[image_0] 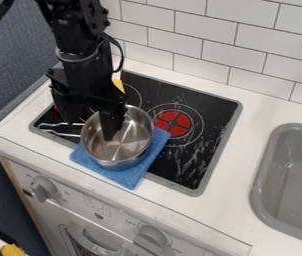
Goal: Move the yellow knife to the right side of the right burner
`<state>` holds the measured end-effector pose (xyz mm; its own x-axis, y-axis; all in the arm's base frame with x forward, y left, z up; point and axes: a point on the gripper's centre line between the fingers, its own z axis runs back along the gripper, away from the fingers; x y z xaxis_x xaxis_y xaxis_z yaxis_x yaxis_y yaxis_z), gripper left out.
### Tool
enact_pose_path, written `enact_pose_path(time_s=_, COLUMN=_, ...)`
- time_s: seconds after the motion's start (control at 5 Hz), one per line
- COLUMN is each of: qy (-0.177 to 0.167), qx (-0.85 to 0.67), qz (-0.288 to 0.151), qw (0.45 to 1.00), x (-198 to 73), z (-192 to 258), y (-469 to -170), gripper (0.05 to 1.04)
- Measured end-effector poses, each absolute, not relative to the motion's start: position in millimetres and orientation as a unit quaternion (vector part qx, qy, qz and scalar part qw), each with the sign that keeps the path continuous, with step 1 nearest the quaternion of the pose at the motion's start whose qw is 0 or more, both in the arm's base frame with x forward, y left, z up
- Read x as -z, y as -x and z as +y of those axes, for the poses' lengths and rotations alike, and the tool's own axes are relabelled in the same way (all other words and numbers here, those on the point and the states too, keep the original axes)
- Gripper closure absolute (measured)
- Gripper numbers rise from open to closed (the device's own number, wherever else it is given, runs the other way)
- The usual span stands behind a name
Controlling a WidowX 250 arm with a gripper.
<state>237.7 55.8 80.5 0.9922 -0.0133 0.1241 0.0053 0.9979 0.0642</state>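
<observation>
Gripper (91,131) released, fingers apart, over left part of stovetop (197,175); one fingertip hangs inside the rim of the steel pot (135,127), contact can't be confirmed. Yellow knife (118,85) at the stovetop's back left, mostly hidden behind the arm, left of the right burner (174,123). Pot sits on blue cloth (150,152) at the front, left of that burner. Silver wire item (60,133) left of pot. Grey sink (290,175) at right

White counter (230,177), black stovetop (215,111) — blue cloth (128,176) across both; yellow knife (119,85), metal thing (61,133) on stovetop.
</observation>
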Motion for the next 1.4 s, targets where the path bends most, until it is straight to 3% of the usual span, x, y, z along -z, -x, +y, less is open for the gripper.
enact_pose_path(time_s=0.2, qy=-0.027, qx=-0.002, qz=-0.052, qw=0.998, x=-76.6, z=55.1, y=-236.5, gripper=0.083)
enact_pose_path(time_s=0.4, qy=-0.018, qx=-0.037, qz=-0.056, qw=0.998, x=-86.4, z=58.9, y=-254.2, gripper=0.083)
enact_pose_path(time_s=0.8, qy=-0.018, qx=-0.130, qz=-0.076, qw=0.988, x=-94.8, z=96.5, y=-322.3, gripper=0.083)
enact_pose_path(time_s=1.2, qy=-0.011, qx=-0.189, qz=-0.084, qw=0.978, x=-62.8, z=127.3, y=-357.5, gripper=0.083)
enact_pose_path(time_s=1.4, qy=-0.027, qx=-0.195, qz=-0.078, qw=0.977, x=-48.2, z=131.6, y=-361.7, gripper=0.083)
